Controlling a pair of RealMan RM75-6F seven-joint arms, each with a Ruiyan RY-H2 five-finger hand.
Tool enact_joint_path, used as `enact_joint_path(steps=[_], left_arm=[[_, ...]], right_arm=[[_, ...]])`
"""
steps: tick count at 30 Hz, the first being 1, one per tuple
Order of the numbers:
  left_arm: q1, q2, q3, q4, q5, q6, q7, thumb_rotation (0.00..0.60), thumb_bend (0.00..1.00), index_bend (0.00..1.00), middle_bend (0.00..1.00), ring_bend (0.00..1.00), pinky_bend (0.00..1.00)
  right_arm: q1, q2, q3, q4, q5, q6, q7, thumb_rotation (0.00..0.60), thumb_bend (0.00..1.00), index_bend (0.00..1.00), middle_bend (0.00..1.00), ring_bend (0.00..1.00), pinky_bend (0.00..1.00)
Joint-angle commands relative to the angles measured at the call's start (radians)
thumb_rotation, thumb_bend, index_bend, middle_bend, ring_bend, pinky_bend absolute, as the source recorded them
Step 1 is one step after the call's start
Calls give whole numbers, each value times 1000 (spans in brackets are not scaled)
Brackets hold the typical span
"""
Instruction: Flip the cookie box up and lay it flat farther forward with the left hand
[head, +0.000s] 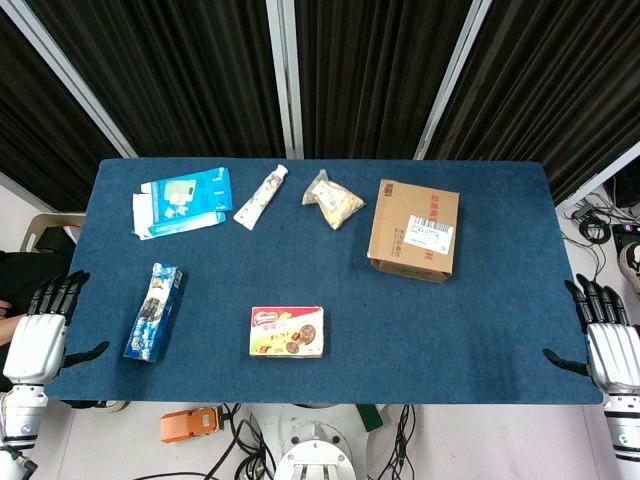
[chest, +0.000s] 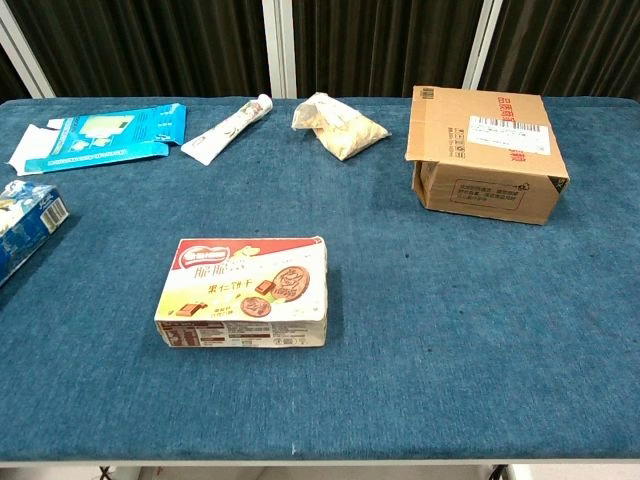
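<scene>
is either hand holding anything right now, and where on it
Nothing is held. The left hand and right hand hang open off the table's ends; the cookie box lies flat, untouched.

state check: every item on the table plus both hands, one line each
cookie box: lying flat, untouched
left hand: open, off the table edge
right hand: open, off the table edge
cardboard box: closed, label up
tube: lying flat
blue carton: flattened, flaps open

Left hand (head: 40, 335), lower left of head view: white/silver back plate, black fingers, black thumb. Right hand (head: 608, 345), lower right: same build, white wrist segment below. Bottom centre: white round base (head: 315, 460) with dark screws, black cables around it, orange part just left.
</scene>
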Motion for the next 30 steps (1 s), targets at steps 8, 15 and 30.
enact_joint_path(steps=[8,15,30], left_arm=[[-18,7,-33,-51,31,-49,53,600,0,60,64,0,0],[-139,47,-67,-230,84,-211,200,600,0,60,64,0,0],[-501,-97,-183,-479,-272,-659,656,600,0,0,6,0,0]], right_arm=[[13,14,12,-36,-4,-2,-23,600,100,0,0,0,0],[13,25,25,-30,6,8,-13,600,100,0,0,0,0],[18,11,25,39,37,-30,45,600,100,0,0,0,0]])
